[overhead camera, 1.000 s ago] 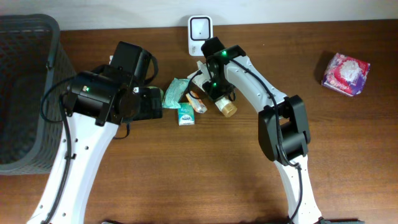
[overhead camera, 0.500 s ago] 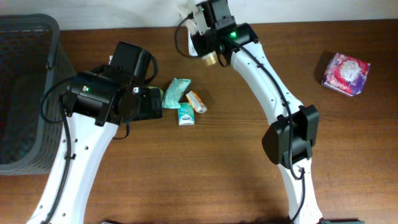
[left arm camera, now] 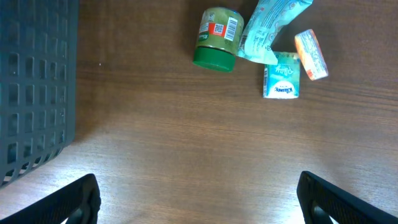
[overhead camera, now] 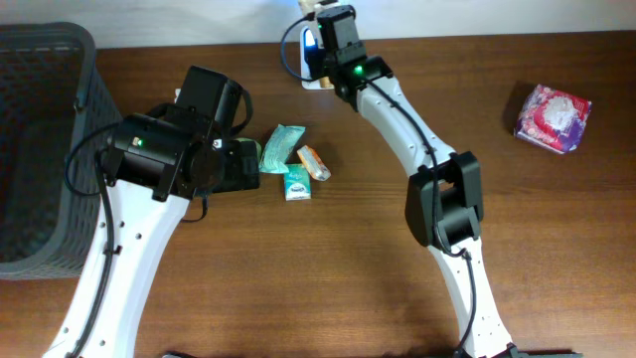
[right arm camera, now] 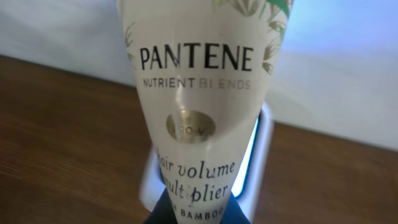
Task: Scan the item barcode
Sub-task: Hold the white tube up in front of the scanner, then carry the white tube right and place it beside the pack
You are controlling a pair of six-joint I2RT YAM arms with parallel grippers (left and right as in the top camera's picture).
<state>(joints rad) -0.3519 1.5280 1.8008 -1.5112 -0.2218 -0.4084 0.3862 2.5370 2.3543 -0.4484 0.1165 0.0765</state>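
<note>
Brown wooden table (overhead camera: 298,278), white wall (overhead camera: 477,15) along the 12 o'clock edge. Dark grey slatted basket (overhead camera: 40,149) fills the 9 o'clock side. Left arm (overhead camera: 149,164) sits left of centre; right arm (overhead camera: 407,129) reaches up to 12 o'clock.

Overhead only: pink-purple packet (overhead camera: 553,116) alone at 2 o'clock, well apart from everything else. It also shows a teal pouch (overhead camera: 281,146), blue-white tissue pack (overhead camera: 297,183) and small orange pack (overhead camera: 314,162) bunched near centre.

Left wrist only: green-lidded jar (left arm camera: 217,40) lying on its side, just at 9 o'clock of the pouch. In the overhead view the left arm hides it.

Right wrist only: white Pantene tube (right arm camera: 199,93) close to the lens, printed face toward the camera, with the white scanner (right arm camera: 266,140) glowing blue right behind it.

Left gripper (left arm camera: 199,208): jaws wide apart, holding nothing, hovering over bare table.

Right gripper (overhead camera: 331,28): jaws clamped on the Pantene tube, holding it up in front of the scanner at 12 o'clock.
</note>
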